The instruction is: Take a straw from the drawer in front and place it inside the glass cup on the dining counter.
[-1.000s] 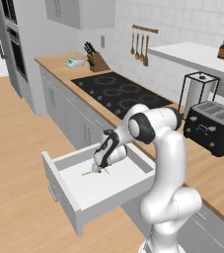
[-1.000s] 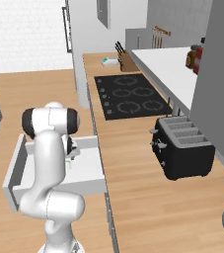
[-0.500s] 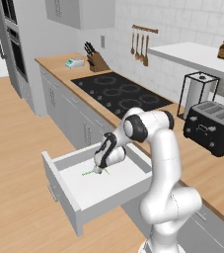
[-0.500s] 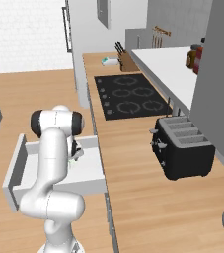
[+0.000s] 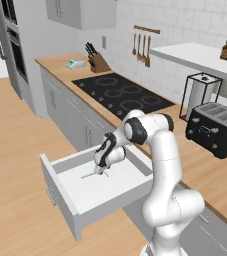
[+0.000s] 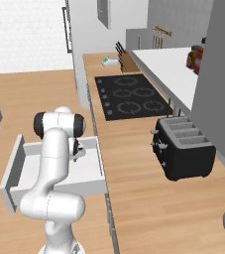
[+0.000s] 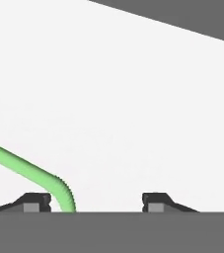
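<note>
Over straw [image 7: 29, 169] (bent), gripper [image 7: 96, 202] apart.

Straw [image 5: 90, 174] flat in the open drawer [image 5: 65, 195], tool [image 5: 99, 171] just above its middle.

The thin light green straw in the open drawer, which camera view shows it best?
The hand view: the thin light green straw fills the lower left, bent, running down just inside one fingertip. The left base view shows it small on the pale grey drawer floor under the hand. In the right base view the arm blocks it.
</note>
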Available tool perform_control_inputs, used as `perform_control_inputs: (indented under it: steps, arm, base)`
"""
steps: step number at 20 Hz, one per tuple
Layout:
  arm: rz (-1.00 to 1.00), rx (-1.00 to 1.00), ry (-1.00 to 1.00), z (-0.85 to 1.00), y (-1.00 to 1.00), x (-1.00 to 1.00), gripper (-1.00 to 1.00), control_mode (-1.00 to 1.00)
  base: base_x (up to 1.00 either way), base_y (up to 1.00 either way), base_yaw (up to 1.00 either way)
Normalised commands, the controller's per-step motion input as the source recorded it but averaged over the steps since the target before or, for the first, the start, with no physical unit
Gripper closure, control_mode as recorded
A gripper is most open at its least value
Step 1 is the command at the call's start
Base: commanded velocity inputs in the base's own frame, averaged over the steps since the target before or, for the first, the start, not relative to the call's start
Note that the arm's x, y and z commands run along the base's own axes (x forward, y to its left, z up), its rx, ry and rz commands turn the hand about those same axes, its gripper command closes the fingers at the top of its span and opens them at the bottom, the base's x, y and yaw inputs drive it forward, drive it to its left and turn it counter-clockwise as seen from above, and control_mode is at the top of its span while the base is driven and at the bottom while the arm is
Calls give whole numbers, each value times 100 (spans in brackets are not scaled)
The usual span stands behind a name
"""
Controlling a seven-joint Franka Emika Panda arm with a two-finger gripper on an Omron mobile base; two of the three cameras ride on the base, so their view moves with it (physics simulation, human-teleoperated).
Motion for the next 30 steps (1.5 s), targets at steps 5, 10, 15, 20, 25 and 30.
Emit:
perform_control_inputs:
  steps: [5,10,15,20,25,30]
  arm:
    - [0,0,3,-45,0,-4,100,-100]
    - [0,0,0,-35,0,-17,100,-100]
    - [0,0,-2,-6,2,-38,100,-100]
    - [0,0,-20,83,2,-73,100,-100]
    - [-1,2,-19,100,0,-49,100,-100]
    - [0,5,-4,100,0,-3,100,-100]
  base:
    - [0,0,0]
    - [0,0,0]
    - [0,0,0]
    - [0,0,0]
    - [0,0,0]
    - [0,0,0]
